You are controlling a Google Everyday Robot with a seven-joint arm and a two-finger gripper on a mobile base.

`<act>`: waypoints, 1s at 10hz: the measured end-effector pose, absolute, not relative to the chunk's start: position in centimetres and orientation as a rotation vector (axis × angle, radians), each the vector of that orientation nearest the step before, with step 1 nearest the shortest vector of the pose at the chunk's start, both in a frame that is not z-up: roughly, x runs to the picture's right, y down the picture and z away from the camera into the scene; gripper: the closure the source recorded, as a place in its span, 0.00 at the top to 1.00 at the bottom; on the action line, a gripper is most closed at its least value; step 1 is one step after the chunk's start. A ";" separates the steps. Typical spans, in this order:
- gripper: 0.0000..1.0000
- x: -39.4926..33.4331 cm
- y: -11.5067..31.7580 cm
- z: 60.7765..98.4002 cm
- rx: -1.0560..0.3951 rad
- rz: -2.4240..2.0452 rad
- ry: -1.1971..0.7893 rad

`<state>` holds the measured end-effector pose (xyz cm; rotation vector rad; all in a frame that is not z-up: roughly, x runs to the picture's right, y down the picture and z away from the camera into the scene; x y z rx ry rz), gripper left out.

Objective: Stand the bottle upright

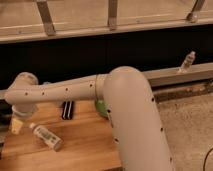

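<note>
The bottle (46,137) is lying on its side near the left edge of the worktop (85,145), white cap end pointing toward the back left corner and greyish end toward the front; it is not yet standing. The hand (16,124) is hanging at the left edge, just beside the cap end, released and holding nothing. Judgement: the bottle is looking light, stiff and smooth-walled, so it is likely to roll or slip under a loose pinch; taking hold across the body near the cap end is appearing soundest, leaving the greyish end free to pivot down onto the wood. The black block (67,109) is lying near, behind the bottle.
</note>
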<state>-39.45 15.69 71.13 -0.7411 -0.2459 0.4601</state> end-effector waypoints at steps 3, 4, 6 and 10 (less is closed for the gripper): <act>0.80 -39.3 16.9 72.7 -0.748 0.514 -0.237; 0.80 -39.1 16.9 73.2 -0.745 0.540 -0.236; 0.80 -39.3 17.1 73.1 -0.746 0.537 -0.237; 0.80 -39.3 18.1 74.3 -0.791 0.562 -0.221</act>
